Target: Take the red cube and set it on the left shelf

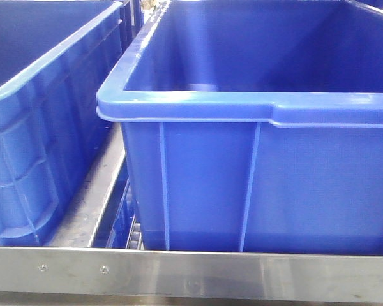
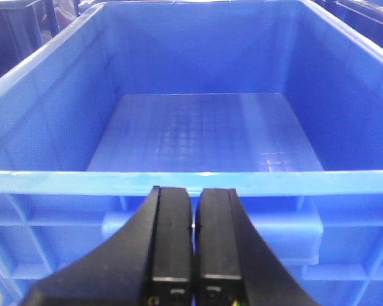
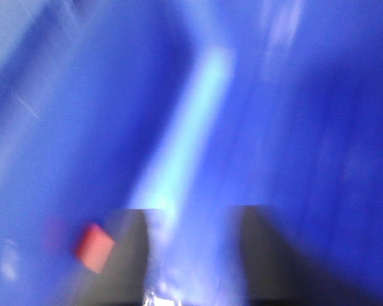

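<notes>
The red cube (image 3: pixel 94 247) shows only in the blurred right wrist view, low on the blue bin surface, just left of the left finger. My right gripper (image 3: pixel 188 220) is open with nothing between its fingers; the cube lies outside the gap. My left gripper (image 2: pixel 193 194) is shut and empty, held in front of the near rim of an empty blue bin (image 2: pixel 198 182). The steel shelf rail (image 1: pixel 191 274) with small screws runs along the bottom of the front view. Neither gripper shows in the front view.
Two blue plastic bins stand on the steel shelf: a large one (image 1: pixel 255 108) at centre right and another (image 1: pixel 45 83) at left, with a narrow gap between them. The right wrist view is heavily motion-blurred.
</notes>
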Robot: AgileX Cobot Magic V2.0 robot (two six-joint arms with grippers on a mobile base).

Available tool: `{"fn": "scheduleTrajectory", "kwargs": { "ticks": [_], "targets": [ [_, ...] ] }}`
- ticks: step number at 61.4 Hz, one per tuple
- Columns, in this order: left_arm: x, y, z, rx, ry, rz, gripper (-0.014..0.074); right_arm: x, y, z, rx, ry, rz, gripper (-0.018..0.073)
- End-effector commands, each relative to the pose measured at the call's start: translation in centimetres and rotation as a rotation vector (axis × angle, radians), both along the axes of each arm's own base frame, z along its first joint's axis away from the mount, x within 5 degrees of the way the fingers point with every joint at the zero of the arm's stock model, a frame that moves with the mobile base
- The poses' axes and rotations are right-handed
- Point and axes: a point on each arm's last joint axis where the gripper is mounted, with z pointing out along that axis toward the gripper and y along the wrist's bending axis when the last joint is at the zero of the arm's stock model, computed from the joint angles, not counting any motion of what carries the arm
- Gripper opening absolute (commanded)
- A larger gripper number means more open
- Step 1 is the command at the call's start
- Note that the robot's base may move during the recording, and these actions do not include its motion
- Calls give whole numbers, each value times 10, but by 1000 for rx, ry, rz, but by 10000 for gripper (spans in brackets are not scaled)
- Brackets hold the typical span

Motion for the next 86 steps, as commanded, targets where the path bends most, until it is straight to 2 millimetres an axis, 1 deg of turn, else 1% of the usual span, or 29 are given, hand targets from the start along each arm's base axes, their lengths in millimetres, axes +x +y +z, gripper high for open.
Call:
{"fn": "scheduleTrajectory", "kwargs": {
  "ticks": [1, 6, 12, 20, 52, 59, 64, 69, 73, 76, 86],
  "targets": [
    [0, 0, 0, -4, -74, -3, 102, -31, -12, 29, 75, -227, -28, 40],
    [0, 0, 0, -4, -74, -3, 102, -52, -19, 30, 91, -276, -33, 30],
    [0, 0, 0, -4, -74, -3, 102, -70, -25, 30, 100, -304, -32, 31],
    [0, 0, 0, -4, -74, -3, 102, -84, -29, 34, 110, -333, -30, 31],
    [0, 0, 0, -4, -74, -3, 102, -85, -30, 37, 110, -364, -35, 31],
    [0, 0, 0, -4, -74, -3, 102, -96, -43, 33, 72, -397, -95, 31],
    [0, 0, 0, -4, -74, -3, 102, -110, -56, 26, 68, -423, -165, 31],
    [0, 0, 0, -4, -74, -3, 102, -126, -67, 11, 57, -438, -228, 31],
    [0, 0, 0, -4, -74, -3, 102, -138, -73, -5, 49, -448, -275, 31],
    [0, 0, 0, -4, -74, -3, 102, -146, -76, -21, 41, -443, -308, 31],
    [0, 0, 0, -4, -74, -3, 102, -167, -81, -67, 30, -473, -359, 31]
  ]
}}
